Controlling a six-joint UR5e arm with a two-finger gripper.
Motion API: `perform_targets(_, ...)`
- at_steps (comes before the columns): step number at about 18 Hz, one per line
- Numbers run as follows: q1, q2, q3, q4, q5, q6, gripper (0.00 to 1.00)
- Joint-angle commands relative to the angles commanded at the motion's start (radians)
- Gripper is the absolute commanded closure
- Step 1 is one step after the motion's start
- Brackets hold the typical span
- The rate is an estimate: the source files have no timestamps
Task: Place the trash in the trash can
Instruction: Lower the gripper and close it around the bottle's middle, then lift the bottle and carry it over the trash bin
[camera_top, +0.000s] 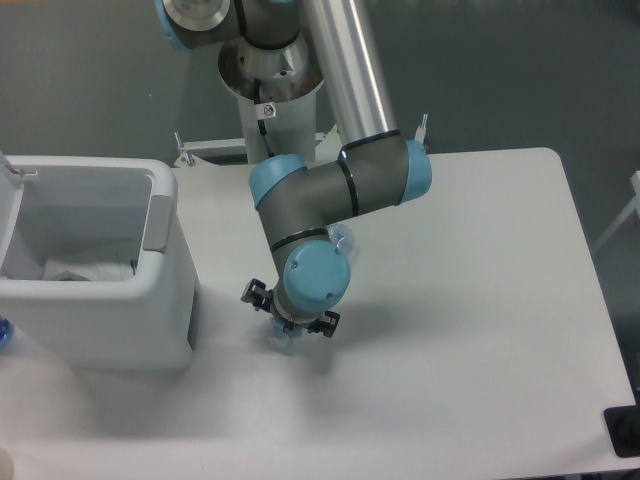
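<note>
The fingers (318, 325) look spread either side of the bottle (283, 338), and do not pinch it yet. The bottle lies on the table (480, 300) near the trash can (100, 300), which already holds the bag (85, 270). It is probably light, slick and crushable, so grip mid-body, gently.

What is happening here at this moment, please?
A single robot arm is working on a white table. Its gripper is low over a small clear bottle that lies on the table, mostly hidden under the wrist; the fingers have not closed on it. To the left stands the white trash can, open, with a crumpled white plastic bag already inside. The bottle is not yet in the can.
</note>
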Motion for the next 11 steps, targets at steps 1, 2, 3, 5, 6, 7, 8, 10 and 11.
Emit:
perform_targets(1, 0.0, -0.008, 0.006, 0.0, 0.002, -0.002, 0.0)
perform_targets(2, 0.0, -0.012, 0.009, 0.003, 0.002, -0.002, 0.0)
perform_targets(3, 0.0, -0.017, 0.012, 0.005, 0.0, -0.002, 0.12)
perform_targets(5, 0.0, -0.018, 0.02, -0.002, 0.0, -0.002, 0.46)
perform_targets(6, 0.0, -0.02, 0.021, -0.002, 0.0, -0.002, 0.47)
perform_targets(7, 0.0, -0.02, 0.023, -0.003, 0.0, -0.003, 0.53)
perform_targets(8, 0.002, -0.015, 0.022, -0.005, 0.0, -0.003, 0.6)
perform_targets(10, 0.002, -0.003, 0.026, -0.005, -0.005, -0.015, 0.7)
perform_targets(11, 0.002, 0.001, 0.028, -0.005, -0.008, -0.015, 0.7)
